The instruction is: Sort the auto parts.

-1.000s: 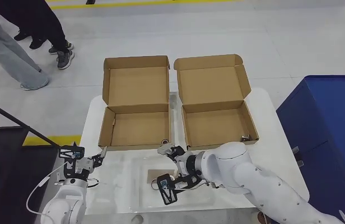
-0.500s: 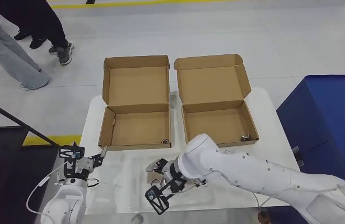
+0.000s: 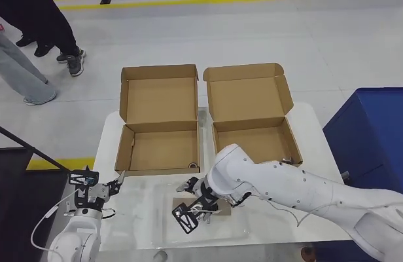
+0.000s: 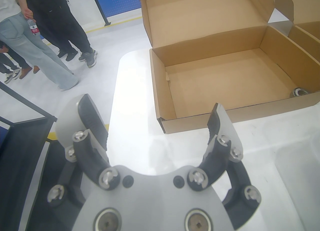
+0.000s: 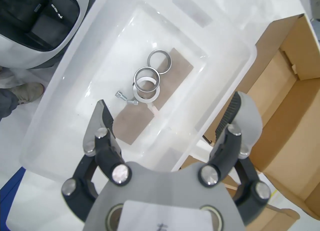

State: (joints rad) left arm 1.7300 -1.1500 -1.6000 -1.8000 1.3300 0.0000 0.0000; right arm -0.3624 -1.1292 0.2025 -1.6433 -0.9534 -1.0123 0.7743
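Right arm has shifted in the last second. Its bulk was already over the near right of the table and now lies closer to the right box, wrist turned. The right gripper (image 5: 170, 100) ended above the clear bin (image 5: 252, 52), fingers spread wide and nothing in them. Left gripper (image 4: 151, 103) has not budged. It sits at the near left corner, also released and empty.

Reading: this looks like a line-up for the next pick, not a carry. No part has left the bin in this stretch.

Parts in the bin:
- two metal rings (image 5: 160, 61), touching, one of them resting on a flat white washer (image 5: 146, 97)
- two small bolts (image 5: 120, 95) just beside the washer
- a brown cardboard pad (image 5: 140, 119) beneath them (inside or under the bin, can't tell)

All of it lies lower than the fingertips and beyond them on the near side, apart from both pads.

Left box (image 3: 125, 150) holds one bearing (image 4: 298, 91) in its near right corner. Right box (image 3: 254, 149) has one small part (image 3: 290, 160) in the same corner.
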